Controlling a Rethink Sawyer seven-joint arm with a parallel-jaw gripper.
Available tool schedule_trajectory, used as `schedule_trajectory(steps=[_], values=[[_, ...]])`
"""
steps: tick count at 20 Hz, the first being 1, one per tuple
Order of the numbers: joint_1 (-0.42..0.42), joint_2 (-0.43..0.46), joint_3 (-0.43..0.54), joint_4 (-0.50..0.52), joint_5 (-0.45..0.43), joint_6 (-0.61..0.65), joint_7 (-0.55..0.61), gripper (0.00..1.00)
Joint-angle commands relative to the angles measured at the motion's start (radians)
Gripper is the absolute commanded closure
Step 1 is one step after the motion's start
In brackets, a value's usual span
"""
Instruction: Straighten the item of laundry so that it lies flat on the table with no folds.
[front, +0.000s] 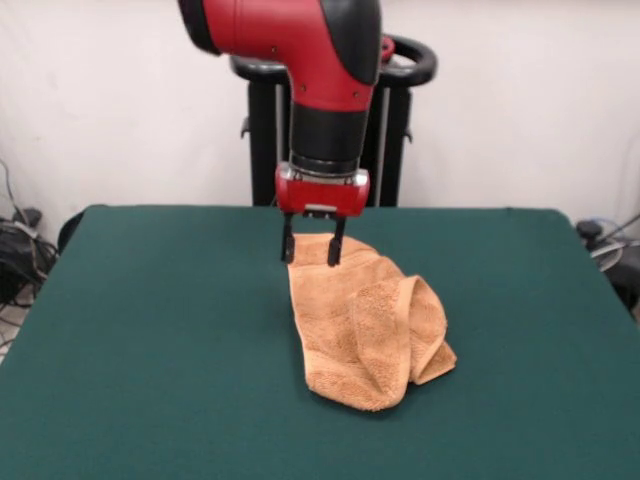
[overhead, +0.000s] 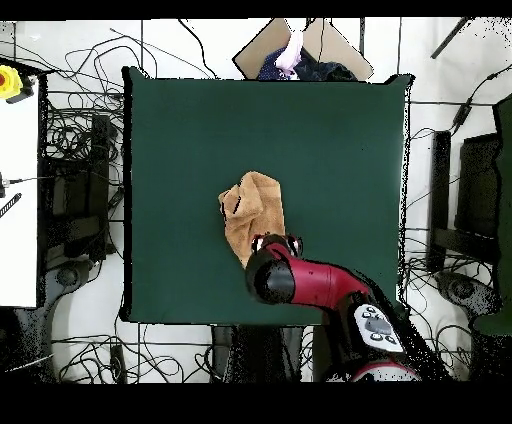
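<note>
The orange-tan towel (front: 370, 320) lies crumpled and folded over itself near the middle of the green table (front: 150, 330). Its near end is loosely folded over. My gripper (front: 312, 250) points straight down at the towel's far end, with its fingertips (front: 288, 250) several centimetres above the cloth. The fingers stand apart and nothing hangs from them. In the overhead view the towel (overhead: 255, 208) shows as a broad, uneven folded patch on the table (overhead: 190, 130), and my arm (overhead: 300, 282) covers its lower end and the gripper.
The robot's black pedestal (front: 330, 130) stands behind the table's far edge. Cables (overhead: 75, 150) lie on the floor round the table, and a cardboard sheet (overhead: 265, 45) lies beyond its top edge in the overhead view. Green cloth surrounds the towel on all sides.
</note>
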Motion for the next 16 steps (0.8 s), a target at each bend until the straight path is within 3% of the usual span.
schedule_trajectory(steps=[1,16], values=[[-0.021,0.086,0.094,-0.036,-0.068,-0.060,0.104,0.00],[-0.027,0.083,0.053,-0.021,-0.103,-0.025,0.119,0.00]])
